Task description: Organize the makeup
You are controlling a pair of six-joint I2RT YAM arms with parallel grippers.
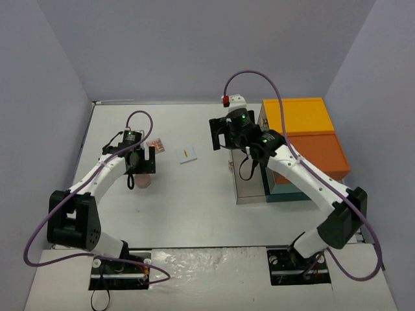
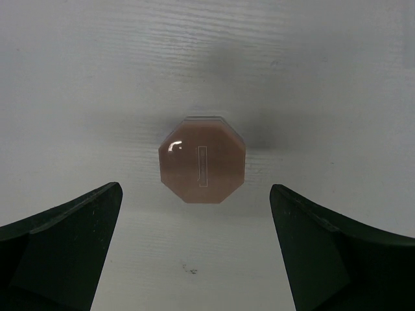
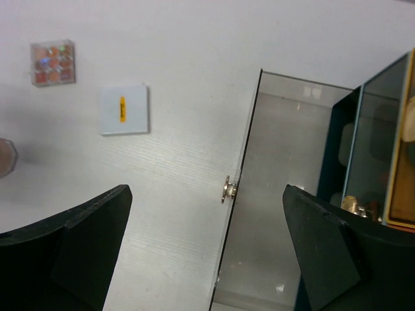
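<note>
Octagonal pink compact (image 2: 202, 166): likely light, rigid, slick; pinch across flat sides. Left gripper (image 2: 194, 207) jaws wide, right gripper (image 3: 206, 194) likewise.

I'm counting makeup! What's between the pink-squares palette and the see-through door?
One small white card with an orange stripe lies between the square pink palette and the clear box door, seen in the right wrist view.

A robotics lab cell: plain grey panel walls (image 1: 194, 45) enclose a white counter (image 1: 194, 207), with the white-and-black left arm (image 1: 104, 170) and right arm (image 1: 305, 178) bolted at its edge.
</note>
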